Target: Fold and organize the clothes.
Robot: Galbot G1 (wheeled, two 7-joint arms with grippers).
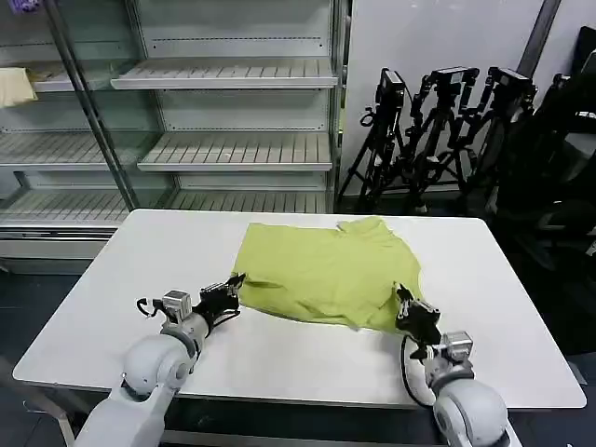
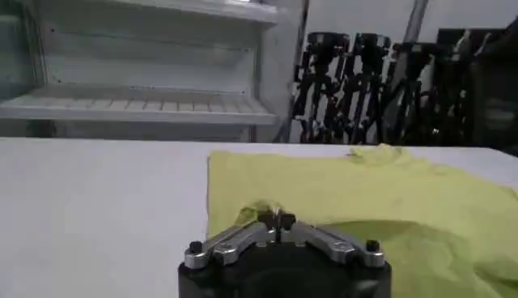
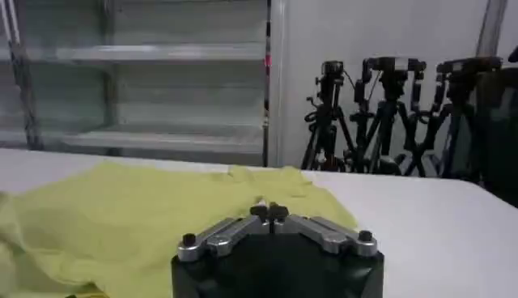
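The clothes are one lime yellow-green T-shirt (image 1: 326,265), lying partly folded and rumpled across the middle of the white table (image 1: 130,279). My left gripper (image 1: 233,284) sits at the shirt's near left corner, shut on a small pucker of the cloth (image 2: 251,212). My right gripper (image 1: 402,298) is at the near right corner, its fingertips together on the shirt's edge. In the left wrist view the left gripper (image 2: 277,219) pinches the hem, with the shirt (image 2: 364,186) spreading beyond it. In the right wrist view the right gripper (image 3: 269,213) is closed against the shirt (image 3: 121,210).
Behind the table stands a glass-fronted shelf unit (image 1: 233,149) with a beige folded cloth (image 1: 14,86) on a left shelf. Black tripods (image 1: 447,130) lean against the wall at the back right. Bare table lies to the left, right and front of the shirt.
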